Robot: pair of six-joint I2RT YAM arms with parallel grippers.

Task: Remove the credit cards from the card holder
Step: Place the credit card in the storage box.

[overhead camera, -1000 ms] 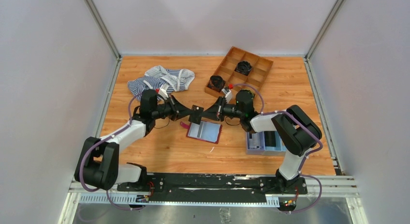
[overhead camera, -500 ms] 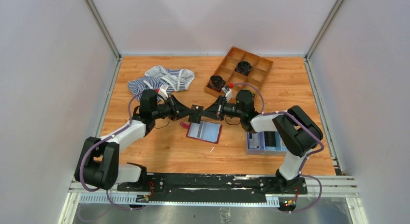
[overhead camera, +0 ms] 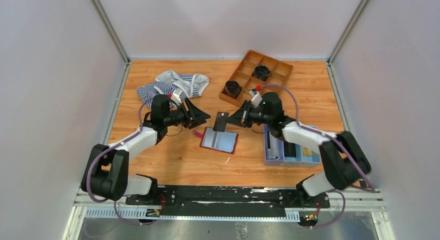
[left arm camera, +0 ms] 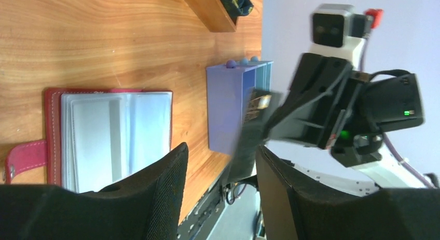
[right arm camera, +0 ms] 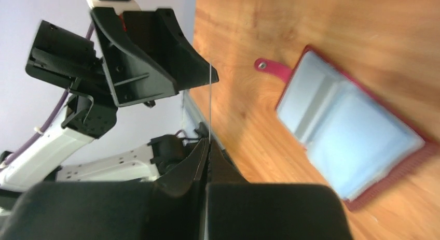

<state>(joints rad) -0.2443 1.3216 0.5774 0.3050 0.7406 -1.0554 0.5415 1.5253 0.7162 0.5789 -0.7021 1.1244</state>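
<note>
My left gripper (overhead camera: 203, 115) has let go, jaws half open. My right gripper (overhead camera: 231, 120) has carried the dark credit card (overhead camera: 221, 122) rightward, pinched by one edge to lift it clear. The maroon card holder (overhead camera: 220, 140) lies open on the wooden table (overhead camera: 171, 152) beneath.
</note>
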